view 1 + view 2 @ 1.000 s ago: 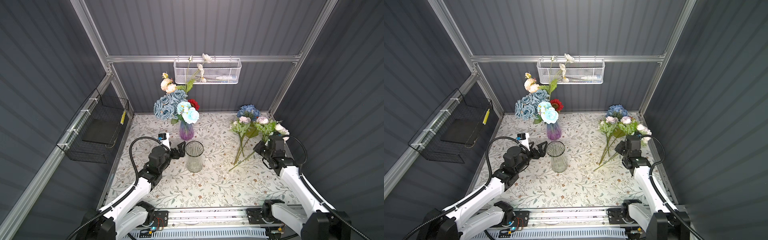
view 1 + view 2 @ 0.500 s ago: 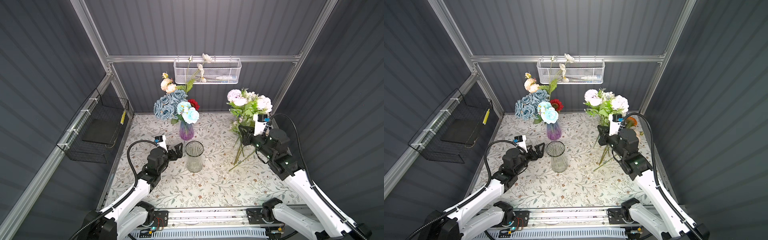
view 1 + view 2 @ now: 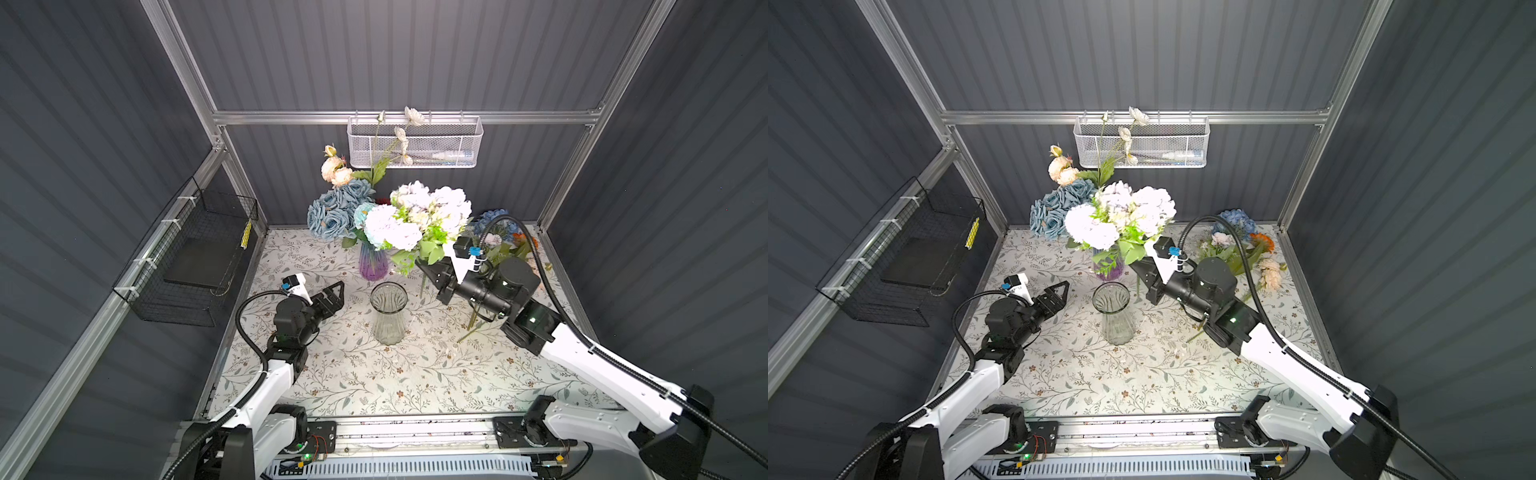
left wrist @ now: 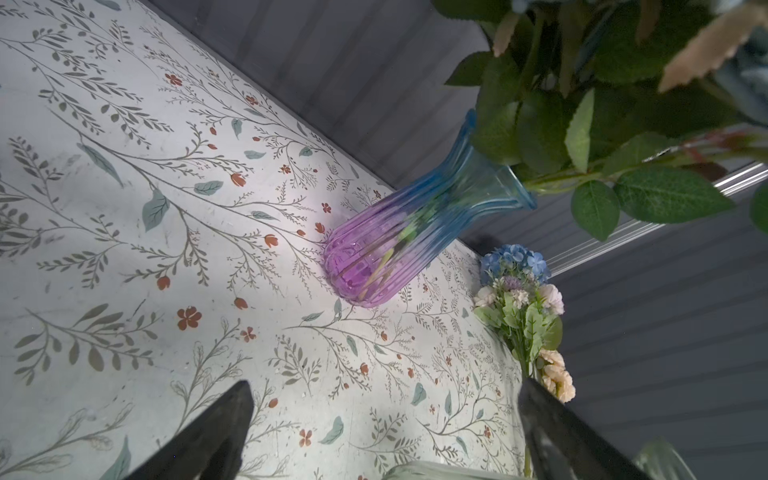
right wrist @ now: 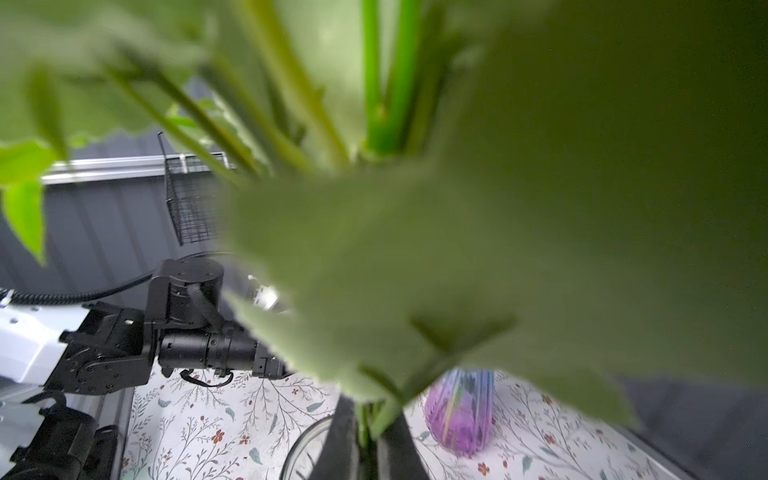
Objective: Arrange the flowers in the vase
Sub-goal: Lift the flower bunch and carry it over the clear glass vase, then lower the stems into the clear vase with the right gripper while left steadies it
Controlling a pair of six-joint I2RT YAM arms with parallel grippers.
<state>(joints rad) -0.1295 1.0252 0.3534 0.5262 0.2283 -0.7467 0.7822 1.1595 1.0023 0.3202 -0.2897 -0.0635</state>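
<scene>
Top view, purple vase (image 3: 372, 266) holds roses (image 3: 332, 212); right gripper (image 3: 430, 272) clasps bouquet (image 3: 415, 220); left gripper (image 3: 338, 296) wide

Two vases (image 3: 388, 311), two baskets (image 3: 440, 143), two pincers (image 3: 341, 296)

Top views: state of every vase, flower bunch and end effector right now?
clear vase: upright, empty.
purple vase: upright, filled.
white bunch: in the air, stems clamped.
loose flowers: lying flat, far right corner.
right end effector: shut on white bunch.
left end effector: open, empty.
</scene>
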